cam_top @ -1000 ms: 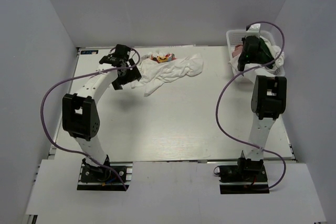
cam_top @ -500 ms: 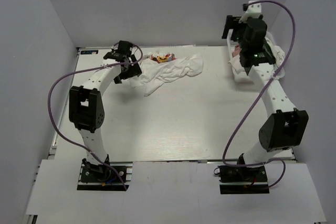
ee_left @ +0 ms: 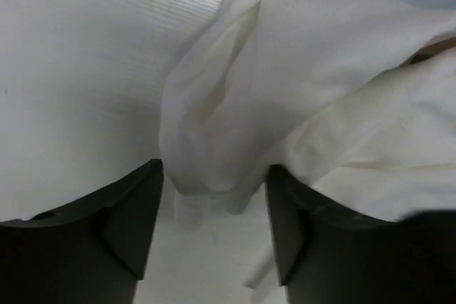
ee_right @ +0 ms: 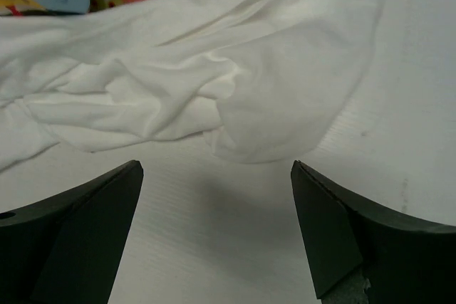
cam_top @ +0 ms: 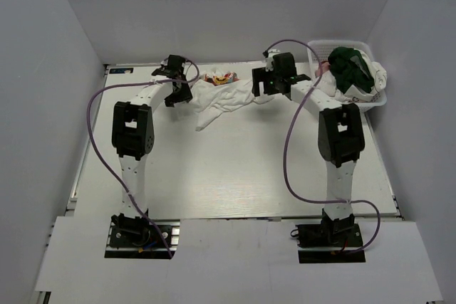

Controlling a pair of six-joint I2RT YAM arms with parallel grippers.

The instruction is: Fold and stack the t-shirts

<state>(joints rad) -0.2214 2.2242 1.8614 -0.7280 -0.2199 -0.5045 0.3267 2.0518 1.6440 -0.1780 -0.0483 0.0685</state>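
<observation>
Well, from above, the white t-shirt [cam_top: 231, 97] lies crumpled by the far edge of the counter [cam_top: 235, 169], with the left end effector [cam_top: 177, 92] at its left end and the right end effector [cam_top: 265, 89] at its right. The left wrist view shows jaws moderately apart around a fold, not yet pinching, I think. The right wrist view shows jaws wide and empty above the cloth edge. Each should bite one corner only, then both spread the shirt flat.

The white t-shirt [ee_left: 320, 69] is soft, matt, creased cloth on a pale, finely grained matt table [ee_left: 85, 48]
</observation>
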